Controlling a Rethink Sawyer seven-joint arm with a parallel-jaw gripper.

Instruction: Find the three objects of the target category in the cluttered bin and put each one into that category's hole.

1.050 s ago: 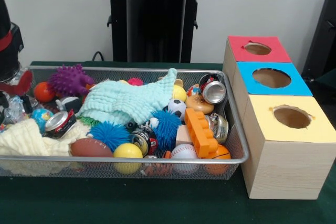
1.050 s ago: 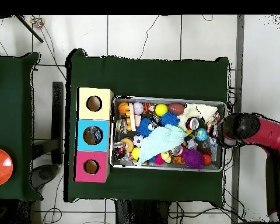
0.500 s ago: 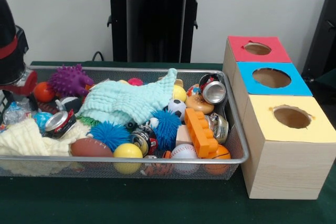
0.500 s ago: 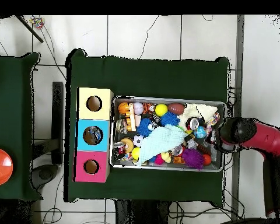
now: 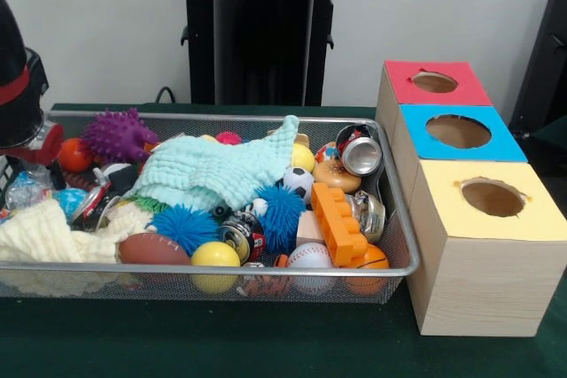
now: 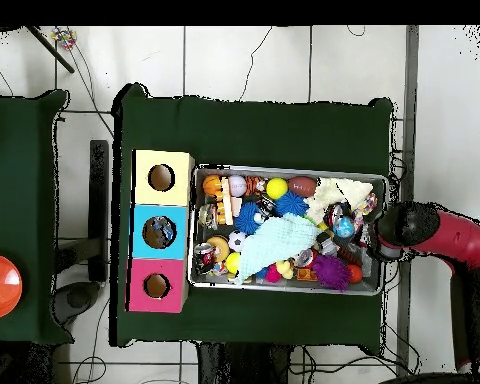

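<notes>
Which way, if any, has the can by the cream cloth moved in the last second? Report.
Yes. The can has tipped leftward, away from the football, its lid now nearly edge-on.

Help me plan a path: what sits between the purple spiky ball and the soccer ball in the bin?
In the front view, the mint green cloth lies draped between the purple spiky ball and the soccer ball.

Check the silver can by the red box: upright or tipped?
Tipped. The silver can lies on its side in the wire bin, its round top facing the front camera.
</notes>
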